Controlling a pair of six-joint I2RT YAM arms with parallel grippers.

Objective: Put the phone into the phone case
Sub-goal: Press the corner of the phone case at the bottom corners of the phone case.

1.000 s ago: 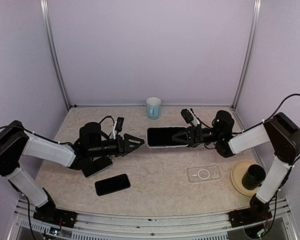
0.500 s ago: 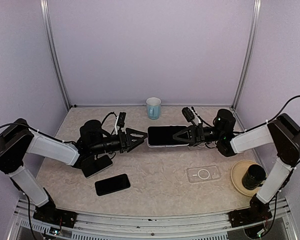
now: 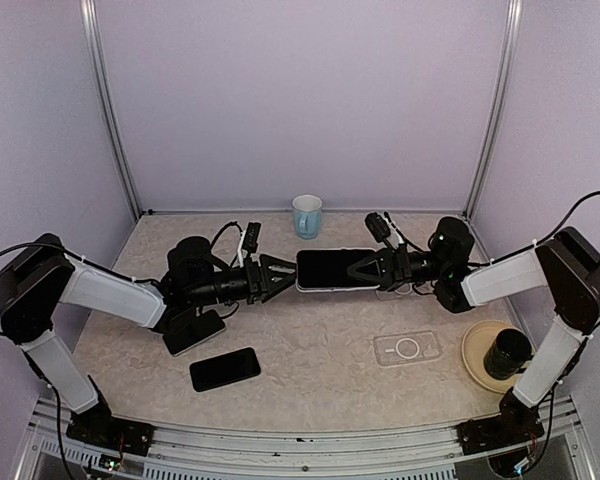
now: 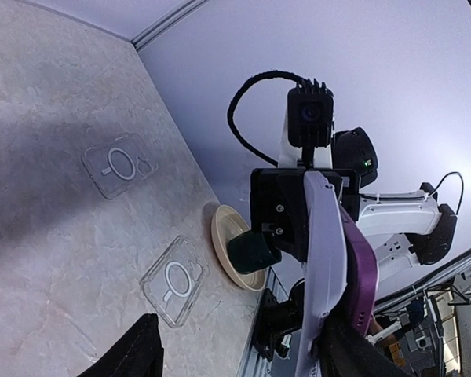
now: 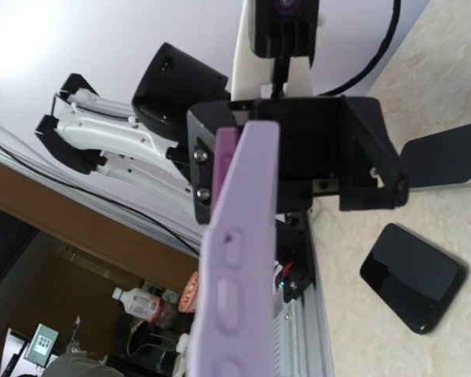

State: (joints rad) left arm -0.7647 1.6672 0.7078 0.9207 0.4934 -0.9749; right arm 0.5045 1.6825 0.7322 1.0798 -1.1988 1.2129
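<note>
My right gripper [image 3: 359,269] is shut on a phone [image 3: 330,269] with a black screen, held level above the table's back half. A lilac case [image 4: 326,236] wraps it only partly. Edge-on in the left wrist view, the phone's purple body [image 4: 363,275] shows beside the lilac shell. In the right wrist view the case [image 5: 237,267] fills the middle and hides my own fingers. My left gripper [image 3: 283,275] is open, its tips at the phone's left end. In the left wrist view that end lies against one of my fingers [image 4: 347,353], and the other finger [image 4: 137,353] stands well apart.
Two clear cases [image 4: 119,163] [image 4: 173,279] lie on the table, one at the front right [image 3: 407,348]. A beige plate [image 3: 478,362] holds a dark cup [image 3: 507,352]. A black phone [image 3: 225,368] and a white-cased one [image 3: 193,330] lie near the left arm. A blue mug [image 3: 307,215] stands at the back.
My left gripper has moved right and up, from just short of the phone to its left end. The right gripper has held the phone nearly still, lifting it a little.
</note>
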